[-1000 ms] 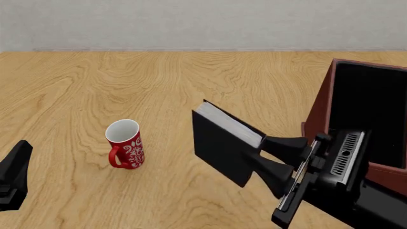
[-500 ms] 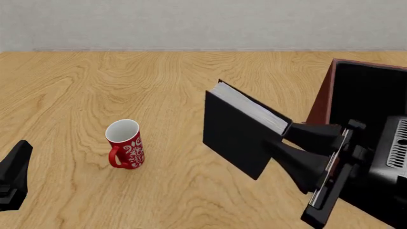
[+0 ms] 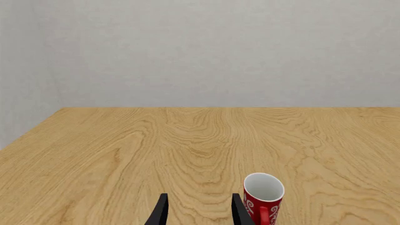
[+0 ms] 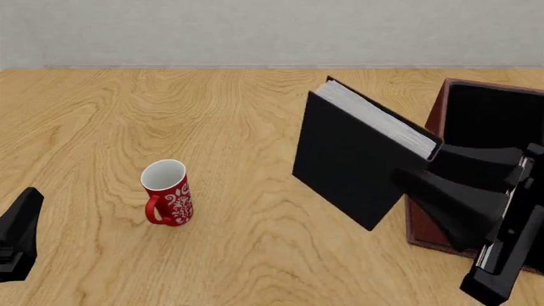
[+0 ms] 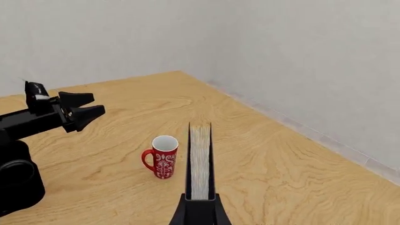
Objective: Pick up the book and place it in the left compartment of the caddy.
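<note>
The right gripper [image 4: 425, 167] was clamped on the book [image 4: 357, 162], one finger on each cover, holding it in the air with the white page edges facing up and the book slanting out and up to the claw's left. The arm reached in from the lower right. Directly behind the claw stood the caddy [image 4: 429, 137], its black interior only partly visible. Well to the claw's left, the red mug [image 4: 167, 192] stood upright on the table [image 4: 213, 115]. The left gripper [image 3: 197, 212] hung near the mug, fingers apart, holding nothing.
</note>
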Tool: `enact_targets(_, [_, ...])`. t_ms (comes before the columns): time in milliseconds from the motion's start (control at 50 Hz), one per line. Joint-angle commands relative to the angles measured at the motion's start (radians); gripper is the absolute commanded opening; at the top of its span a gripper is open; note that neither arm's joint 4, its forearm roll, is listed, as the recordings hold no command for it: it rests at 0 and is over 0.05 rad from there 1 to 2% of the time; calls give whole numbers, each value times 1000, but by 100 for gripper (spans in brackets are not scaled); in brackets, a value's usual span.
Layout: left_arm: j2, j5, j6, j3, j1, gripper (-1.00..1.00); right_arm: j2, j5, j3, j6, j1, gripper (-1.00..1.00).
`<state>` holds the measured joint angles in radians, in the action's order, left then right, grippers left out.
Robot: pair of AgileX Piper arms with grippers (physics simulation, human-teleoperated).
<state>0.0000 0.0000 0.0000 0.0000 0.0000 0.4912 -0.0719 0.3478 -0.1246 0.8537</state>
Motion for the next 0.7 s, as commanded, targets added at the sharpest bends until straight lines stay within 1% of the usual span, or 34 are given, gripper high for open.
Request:
enact_targets(20, [0,0,0,0,0,100,-70,95,56,6,-36,-100])
enact_targets(100, [0,0,0,0,0,100,-91,127,70,6,-46,-100])
enact_targets(220, [0,0,0,0,0,100,-148,200,100,6,-75,-100])
enact_targets(260, [0,0,0,0,0,100,-156,208,102,6,-79,-100])
enact_targets(280, [0,0,0,0,0,100,-181,233,109,-1,-95,-100])
enact_targets(460, [0,0,0,0,0,100,-247,307,127,-8,-126,-100])
enact_targets(540, [0,0,0,0,0,100,-280,352,147,-19,-151,-100])
enact_targets(700, [0,0,0,0,0,100,-335,414,160,-22,-196,-100])
